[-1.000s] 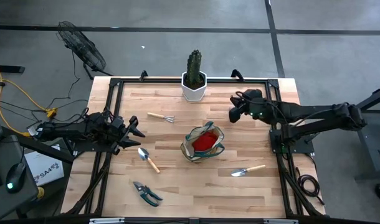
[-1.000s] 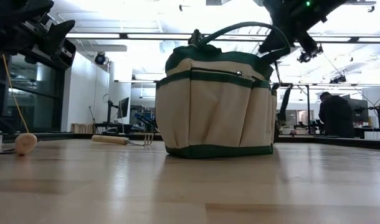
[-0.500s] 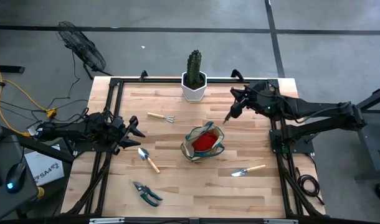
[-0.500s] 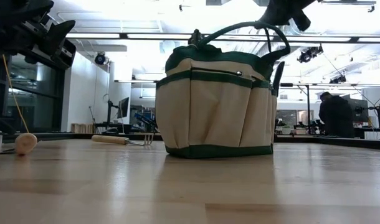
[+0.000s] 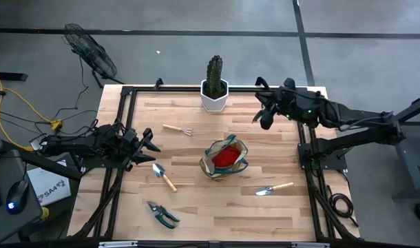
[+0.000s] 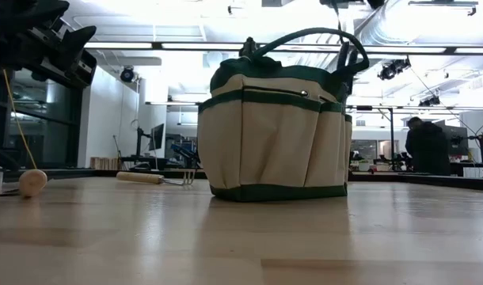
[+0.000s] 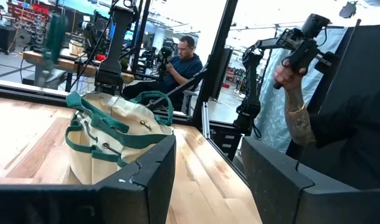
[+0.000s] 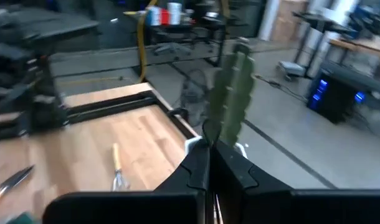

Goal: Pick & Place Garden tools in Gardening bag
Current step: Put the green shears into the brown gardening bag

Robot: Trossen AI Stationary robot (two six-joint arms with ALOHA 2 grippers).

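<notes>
The olive-green and tan gardening bag [image 5: 225, 158] stands upright mid-table, with the red glove [image 5: 224, 157] inside; it also shows in the low view [image 6: 273, 134] and the left wrist view [image 7: 115, 143]. A mini rake [image 5: 177, 129], a trowel [image 5: 164, 176], a second trowel [image 5: 273, 188] and pruning shears [image 5: 162, 213] lie flat on the table. My left gripper [image 5: 153, 145] is open and empty at the table's left edge. My right gripper [image 5: 258, 118] is shut on a thin dark green tool, raised near the far right corner.
A green cactus in a white hexagonal pot [image 5: 214, 89] stands at the far edge; the right wrist view shows it close ahead [image 8: 233, 87]. A black frame rail [image 5: 196, 88] runs round the table. People show beyond the table in the left wrist view [image 7: 184, 59].
My right gripper has risen near the table's far right corner, turning as it went. It has left the low view. The bag and the tools on the table have stayed where they were.
</notes>
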